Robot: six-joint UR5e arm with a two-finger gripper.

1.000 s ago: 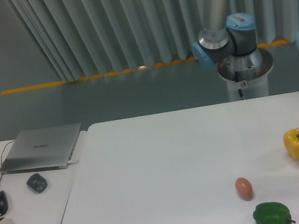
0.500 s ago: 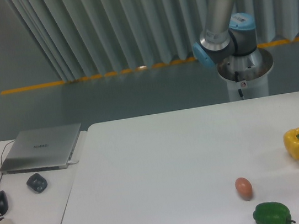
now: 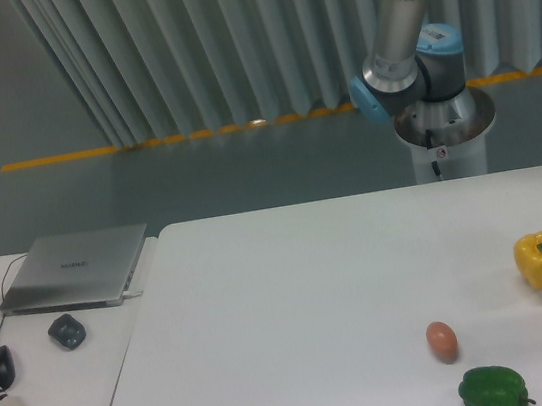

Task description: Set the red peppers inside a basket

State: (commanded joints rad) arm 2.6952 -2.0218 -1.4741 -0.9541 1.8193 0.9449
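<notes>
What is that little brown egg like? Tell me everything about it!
The egg is small, smooth and orange-brown. It lies on its side on the white table, with a soft shadow under it. Nothing else touches it. The green pepper sits just in front to its right, and the yellow pepper farther back.

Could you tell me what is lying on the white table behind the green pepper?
Behind the green pepper on the table lie a brown egg and, farther right, a yellow pepper. No red pepper, basket or claw is in view.
</notes>
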